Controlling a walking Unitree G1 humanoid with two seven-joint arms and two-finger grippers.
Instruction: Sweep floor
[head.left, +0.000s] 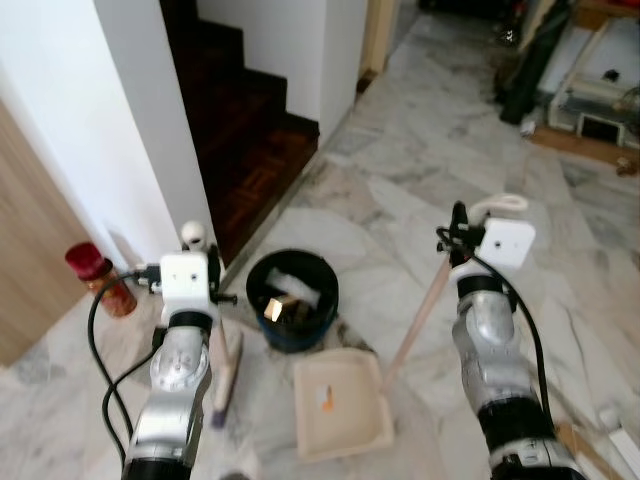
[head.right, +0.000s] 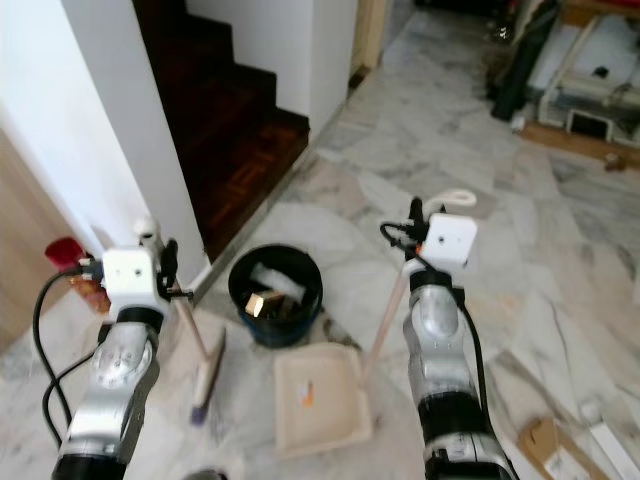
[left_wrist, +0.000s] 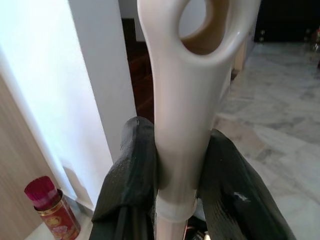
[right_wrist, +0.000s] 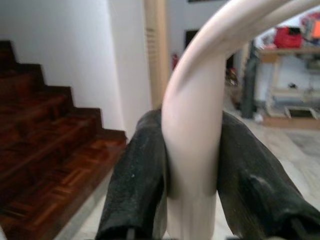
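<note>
smooth cream broom handle (left_wrist: 182, 125), marbled floor (head.left: 420, 190)

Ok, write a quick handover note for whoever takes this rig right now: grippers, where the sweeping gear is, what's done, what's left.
Left gripper: shut on the broom handle; broom head on the floor by the black bin.
Right gripper: shut on the dustpan handle; dustpan flat on the floor before the bin.
Done: a small orange scrap lies in the pan.
Left: probably tip the pan into the bin, then continue sweeping.
</note>
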